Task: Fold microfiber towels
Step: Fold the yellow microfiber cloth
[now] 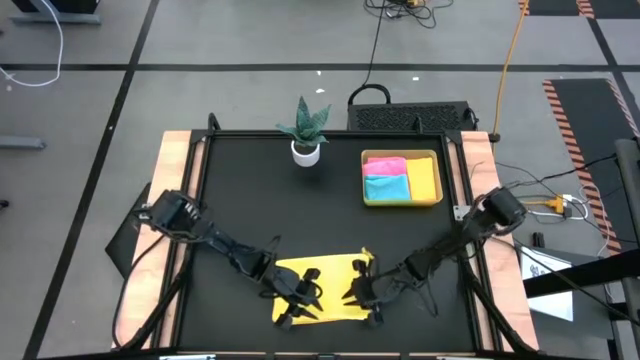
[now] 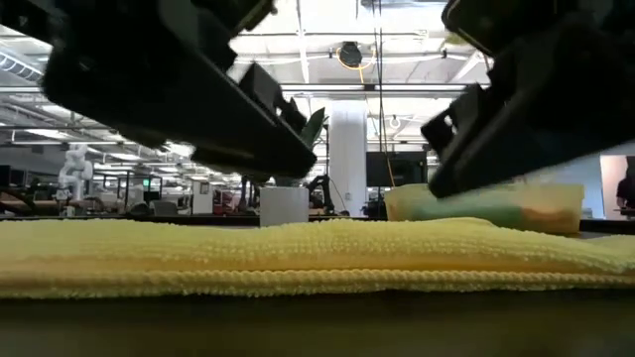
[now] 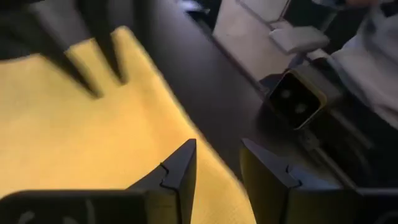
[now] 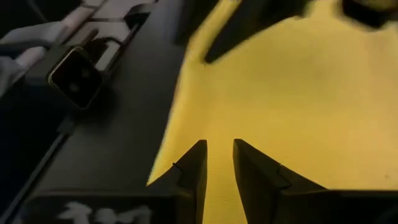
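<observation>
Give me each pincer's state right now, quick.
Left pincer: open, over the yellow towel's edge, holding nothing.
Right pincer: open, narrow gap, over the same towel, holding nothing.

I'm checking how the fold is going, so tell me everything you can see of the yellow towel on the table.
The yellow towel is a soft, nubby microfiber cloth lying flat near the front edge of the black table. From table height it shows two stacked layers, so it looks folded once. Its far right corner is slightly peaked. The left gripper and right gripper are both over it, fingers parted with nothing pinched. Actual contact can't be judged.
</observation>
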Action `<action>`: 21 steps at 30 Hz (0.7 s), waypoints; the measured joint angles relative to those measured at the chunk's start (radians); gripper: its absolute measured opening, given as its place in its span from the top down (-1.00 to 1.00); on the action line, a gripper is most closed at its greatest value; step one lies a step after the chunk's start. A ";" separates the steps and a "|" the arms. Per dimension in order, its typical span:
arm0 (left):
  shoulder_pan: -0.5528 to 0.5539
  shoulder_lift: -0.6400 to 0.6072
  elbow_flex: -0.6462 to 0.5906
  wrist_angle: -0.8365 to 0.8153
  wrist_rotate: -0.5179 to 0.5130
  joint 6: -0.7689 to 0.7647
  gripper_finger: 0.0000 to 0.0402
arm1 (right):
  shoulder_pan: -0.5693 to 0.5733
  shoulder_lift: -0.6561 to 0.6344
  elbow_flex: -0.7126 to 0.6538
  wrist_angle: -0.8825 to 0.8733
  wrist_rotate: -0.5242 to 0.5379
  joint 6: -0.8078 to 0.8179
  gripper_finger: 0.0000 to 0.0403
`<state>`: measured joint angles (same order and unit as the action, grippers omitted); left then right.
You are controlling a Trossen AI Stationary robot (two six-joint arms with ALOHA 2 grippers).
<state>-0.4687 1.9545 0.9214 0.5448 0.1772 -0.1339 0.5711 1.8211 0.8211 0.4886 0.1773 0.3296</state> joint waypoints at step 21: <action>0.038 -0.150 -0.001 -0.323 -0.316 -0.164 0.39 | -0.046 -0.184 -0.007 -0.368 0.052 0.141 0.93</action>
<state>-0.4310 1.8046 0.9200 0.2222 -0.1388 -0.2981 0.5247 1.6371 0.8138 0.1207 0.2288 0.4706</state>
